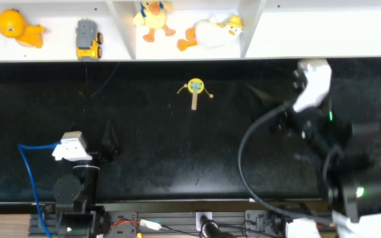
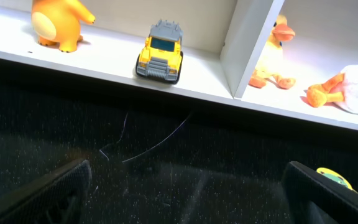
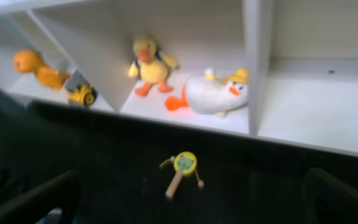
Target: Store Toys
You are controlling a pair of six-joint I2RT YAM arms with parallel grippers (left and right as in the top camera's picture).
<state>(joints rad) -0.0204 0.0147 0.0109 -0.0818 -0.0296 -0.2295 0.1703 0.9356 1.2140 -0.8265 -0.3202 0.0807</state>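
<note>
From my remote station I saw a dark, finely speckled tabletop [image 1: 177, 152] that ran up to a long white shelf [image 1: 323, 30] along its far edge, split by upright white dividers [image 2: 247, 43] into open, evenly lit compartments with plain pale backs.

No text, number or sign can be read. The yellow toy truck [image 2: 160, 58] shows no legible letters. The round face of the rattle [image 1: 195, 86] carries a greenish mark, too small to read.
</note>
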